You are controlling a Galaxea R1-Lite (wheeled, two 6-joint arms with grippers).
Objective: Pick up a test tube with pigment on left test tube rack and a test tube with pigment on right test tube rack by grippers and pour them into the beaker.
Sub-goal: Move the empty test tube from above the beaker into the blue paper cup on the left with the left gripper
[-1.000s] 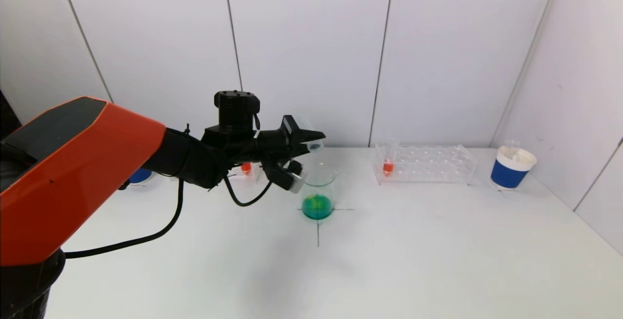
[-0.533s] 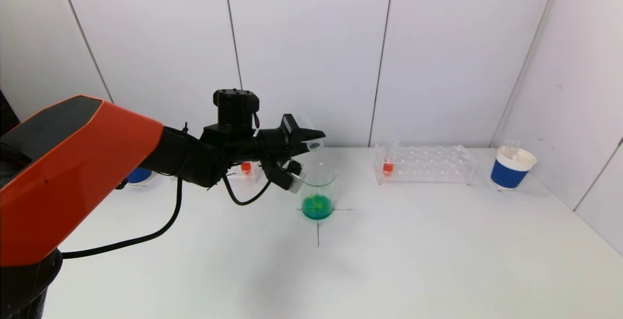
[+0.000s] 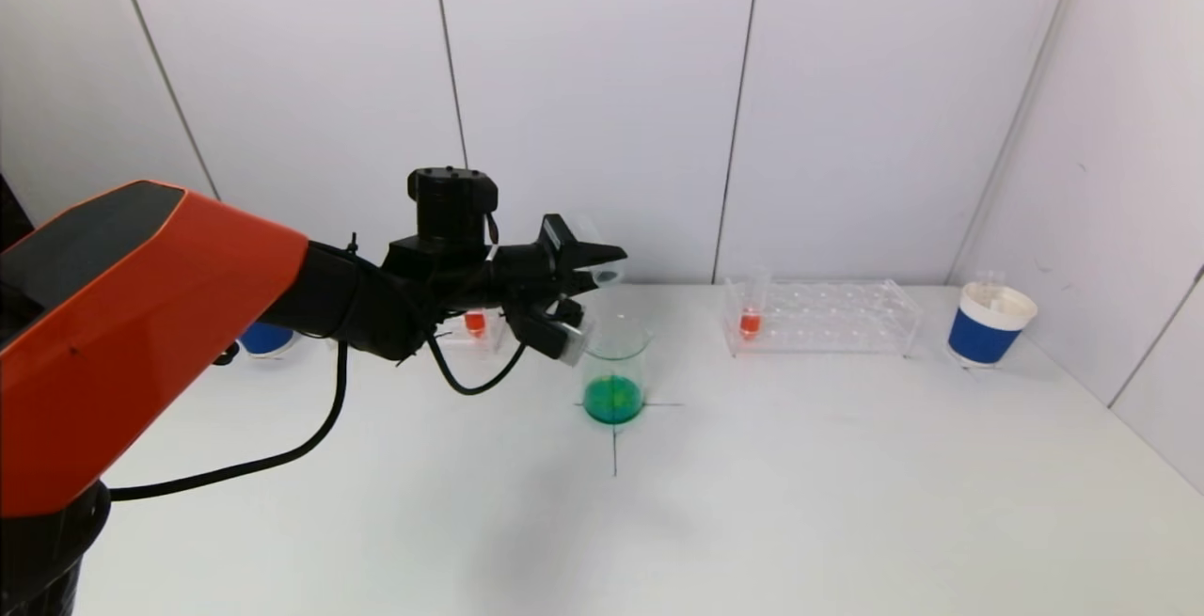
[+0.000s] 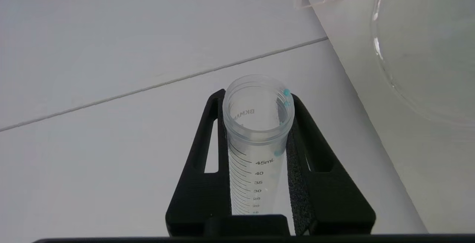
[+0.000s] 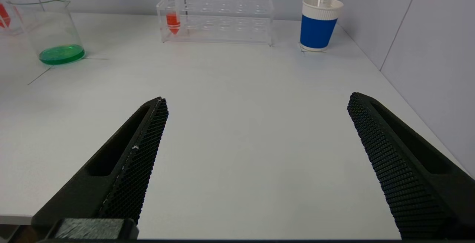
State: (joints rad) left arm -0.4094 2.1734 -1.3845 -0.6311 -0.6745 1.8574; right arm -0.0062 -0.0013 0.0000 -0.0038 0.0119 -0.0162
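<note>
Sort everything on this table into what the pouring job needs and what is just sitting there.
Job: left end effector holding empty test tube; beaker; right rack with orange tube; left rack's orange tube; right end effector.
Lying about: right blue cup; left blue cup.

test tube (image 4: 256, 139) clear smooth plastic, beaker (image 3: 614, 367) glossy glass, gripper pads (image 5: 144, 150) rough black mesh, table (image 3: 800, 484) matt white

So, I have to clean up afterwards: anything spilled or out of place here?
No spill shows. The left tool holds an emptied tube tipped mouth-down above the beaker, with only a few blue drops clinging near its mouth. The table around the beaker looks dry.
</note>
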